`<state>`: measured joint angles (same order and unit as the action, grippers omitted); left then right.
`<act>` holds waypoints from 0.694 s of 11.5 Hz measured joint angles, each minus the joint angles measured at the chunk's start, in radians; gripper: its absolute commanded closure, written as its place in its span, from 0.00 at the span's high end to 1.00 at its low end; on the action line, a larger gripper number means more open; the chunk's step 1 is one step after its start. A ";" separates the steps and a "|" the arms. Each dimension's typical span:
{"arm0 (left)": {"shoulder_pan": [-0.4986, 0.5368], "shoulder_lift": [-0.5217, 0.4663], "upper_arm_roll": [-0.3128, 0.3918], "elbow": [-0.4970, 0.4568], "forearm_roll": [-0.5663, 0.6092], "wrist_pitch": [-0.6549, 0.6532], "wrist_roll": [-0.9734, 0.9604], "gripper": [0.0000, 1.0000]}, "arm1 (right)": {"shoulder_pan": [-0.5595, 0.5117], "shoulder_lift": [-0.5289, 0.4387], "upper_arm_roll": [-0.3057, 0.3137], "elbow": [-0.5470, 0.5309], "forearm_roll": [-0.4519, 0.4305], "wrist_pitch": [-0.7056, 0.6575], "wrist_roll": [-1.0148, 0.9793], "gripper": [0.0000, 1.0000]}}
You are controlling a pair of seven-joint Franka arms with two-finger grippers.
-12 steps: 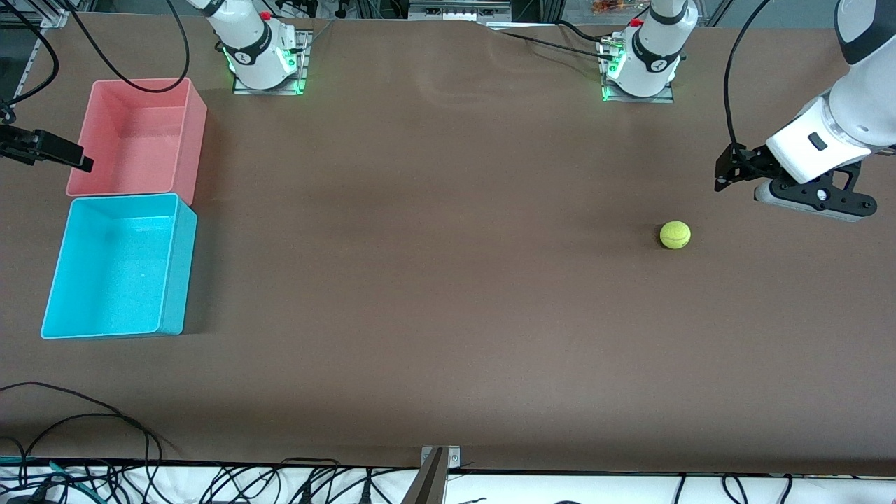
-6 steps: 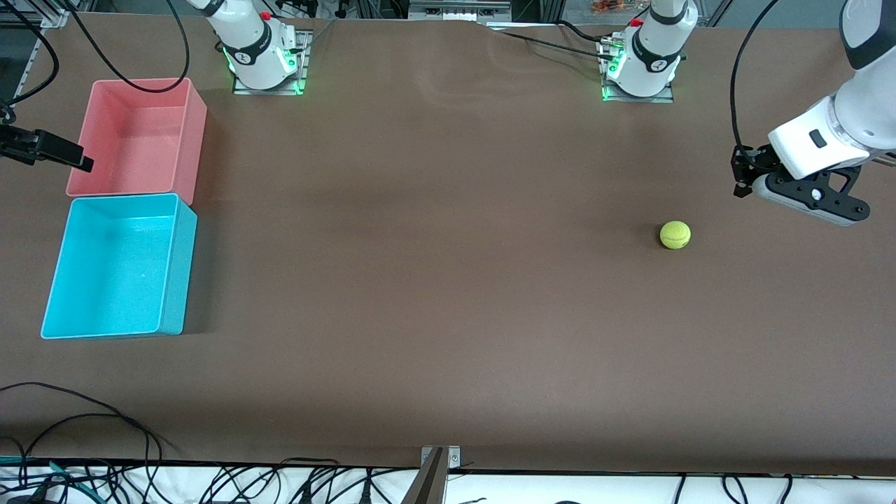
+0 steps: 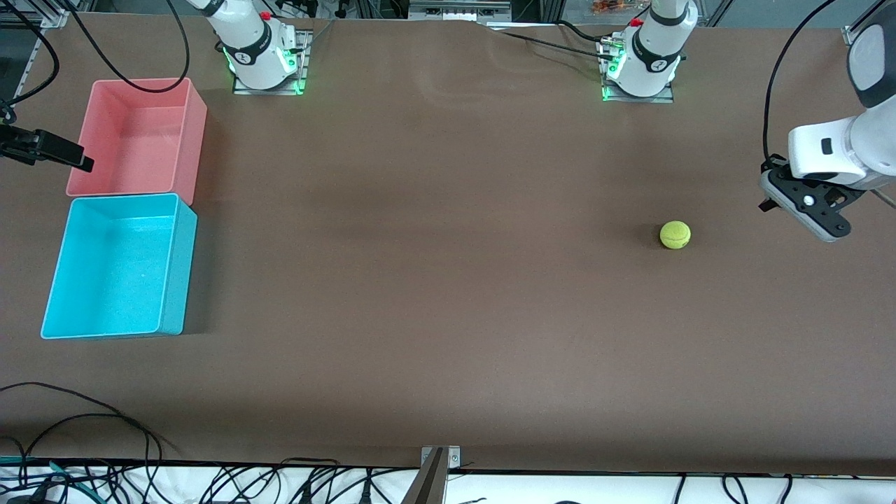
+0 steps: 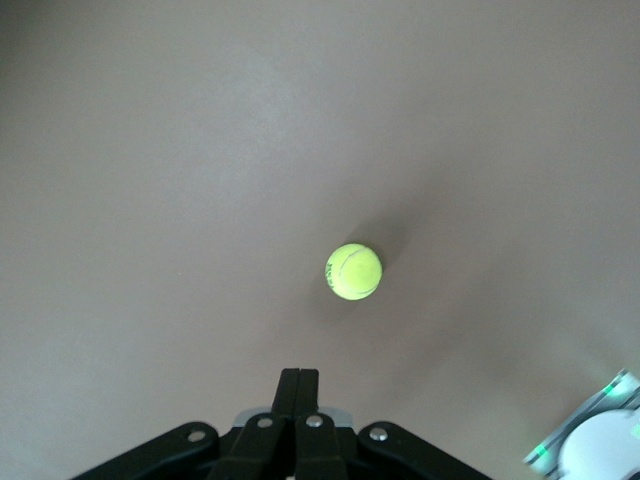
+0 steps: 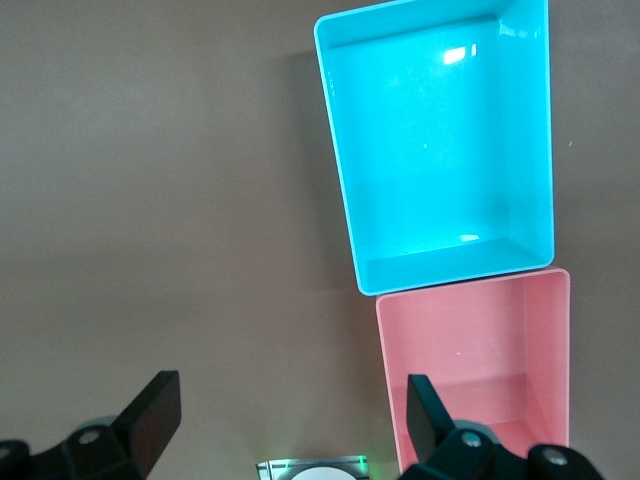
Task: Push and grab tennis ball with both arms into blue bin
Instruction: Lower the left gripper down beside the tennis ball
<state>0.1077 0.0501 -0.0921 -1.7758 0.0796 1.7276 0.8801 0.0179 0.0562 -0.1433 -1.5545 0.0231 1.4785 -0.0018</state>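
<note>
The tennis ball (image 3: 675,234) lies on the brown table toward the left arm's end; it also shows in the left wrist view (image 4: 353,271). My left gripper (image 3: 768,204) is shut and empty. It hangs over the table beside the ball, closer to the table's end, with a clear gap to the ball. In the left wrist view the shut fingers (image 4: 298,385) point toward the ball. The blue bin (image 3: 119,266) stands at the right arm's end, empty; the right wrist view shows it from above (image 5: 440,140). My right gripper (image 5: 290,390) is open and empty, high above the table near the bins.
An empty pink bin (image 3: 140,136) touches the blue bin, farther from the front camera; it also shows in the right wrist view (image 5: 475,365). A black bar (image 3: 49,149) pokes in beside the pink bin. Cables (image 3: 84,420) lie at the table's near edge.
My left gripper has swung away from the ball toward the left arm's end of the table and turned. The ball and the right arm have not moved.
</note>
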 measured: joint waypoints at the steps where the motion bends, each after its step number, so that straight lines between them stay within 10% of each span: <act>1: 0.008 -0.001 0.000 -0.036 0.011 0.048 0.085 0.00 | 0.000 0.000 0.000 0.000 0.000 0.000 0.000 1.00; 8: 0.093 -0.003 -0.002 -0.367 0.017 0.449 0.474 0.00 | 0.001 0.000 0.001 0.000 0.000 0.000 0.000 1.00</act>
<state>0.2006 0.0472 -0.0940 -2.1426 0.0964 2.1768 1.3537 0.0184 0.0563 -0.1421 -1.5545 0.0231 1.4785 -0.0019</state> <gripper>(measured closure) 0.991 0.000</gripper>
